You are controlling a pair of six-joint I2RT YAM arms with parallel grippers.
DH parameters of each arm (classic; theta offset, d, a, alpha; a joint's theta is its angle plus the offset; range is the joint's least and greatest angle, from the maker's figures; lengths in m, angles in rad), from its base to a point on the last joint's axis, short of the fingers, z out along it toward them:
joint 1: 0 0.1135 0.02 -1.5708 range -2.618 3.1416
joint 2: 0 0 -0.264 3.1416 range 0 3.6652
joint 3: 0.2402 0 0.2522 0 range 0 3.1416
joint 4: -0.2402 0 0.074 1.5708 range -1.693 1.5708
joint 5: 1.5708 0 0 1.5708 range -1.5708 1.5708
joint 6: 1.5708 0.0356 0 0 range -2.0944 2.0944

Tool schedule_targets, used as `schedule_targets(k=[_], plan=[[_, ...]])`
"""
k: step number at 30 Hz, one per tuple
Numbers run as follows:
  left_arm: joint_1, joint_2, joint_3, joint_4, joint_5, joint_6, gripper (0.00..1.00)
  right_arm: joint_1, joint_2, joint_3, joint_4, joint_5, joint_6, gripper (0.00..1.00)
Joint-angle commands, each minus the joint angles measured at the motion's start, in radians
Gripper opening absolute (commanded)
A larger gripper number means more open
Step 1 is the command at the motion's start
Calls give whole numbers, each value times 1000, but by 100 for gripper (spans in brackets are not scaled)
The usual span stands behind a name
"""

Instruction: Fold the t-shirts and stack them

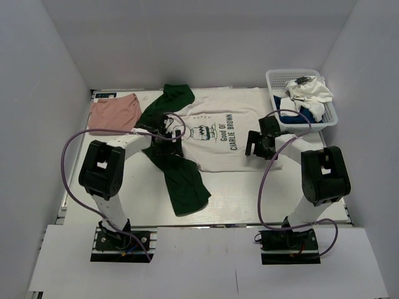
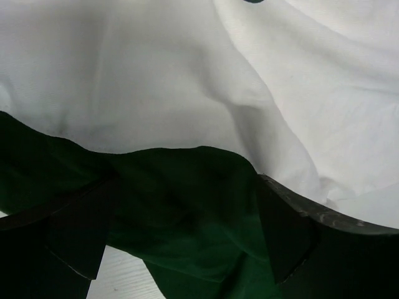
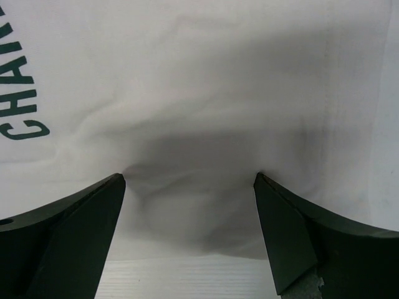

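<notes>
Charlie Brown t-shirt (image 1: 218, 134) is lying spread out, print up, at the middle of the surface (image 1: 249, 199). Its 2 dark green sleeves are at its 9 o'clock end, 1 reaching toward 12 o'clock and the other toward 6 o'clock.

The left gripper (image 1: 168, 140) is hanging over the seam where the white body meets the near sleeve. In the left wrist view, its fingers (image 2: 81, 243) are standing wide apart with green cloth lying between them and white cloth beyond.

The right gripper (image 1: 257, 146) is sitting at the shirt's 4 o'clock edge. In the right wrist view, its fingers (image 3: 87, 230) are also spread apart, with a rumpled bit of white cloth between them and bare surface just below the hem.

A salmon-pink t-shirt (image 1: 113, 114) is lying folded at the 10 o'clock corner. At 2 o'clock, a white basket (image 1: 274, 78) is holding a crumpled white t-shirt (image 1: 308, 92) and a blue t-shirt (image 1: 293, 112).
</notes>
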Motion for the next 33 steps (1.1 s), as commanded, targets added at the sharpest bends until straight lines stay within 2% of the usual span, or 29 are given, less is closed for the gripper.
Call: schedule_targets(k=[1,6,12,15,20,22,23,24,27,28,30,33], plan=[[-4,-31,-35,-52,-51,-18,100,-23,19,-21,53,-85,-41,89],[21,-94,-88,-134,-167,-43,100,-33,19,-32,53,-116,-64,90],[21,-134,-73,-150,-207,-29,100,-23,-74,-84,84,-222,-41,90],[21,-124,-9,-185,-229,-29,100,-23,-111,-84,94,-248,-51,90],[-4,-186,100,-239,-164,6,100,-28,-231,-61,85,-247,-51,90],[-4,-261,100,-239,-100,6,100,-31,-295,-57,67,-190,-6,90],[-4,-291,87,-251,-83,6,100,-31,-309,-57,59,-168,8,90],[-4,-338,74,-262,-59,-20,100,-36,-336,-52,17,-47,75,90],[-16,-403,-48,-317,27,-75,100,-84,-381,-48,-71,112,153,90],[-30,-454,-83,-329,58,-96,100,-94,-387,-51,-123,128,225,90],[-43,-522,-195,-348,113,-130,100,-132,-403,-86,-136,142,253,90],[-69,-637,-284,-424,126,-188,100,-206,-386,-127,-151,102,266,90]])
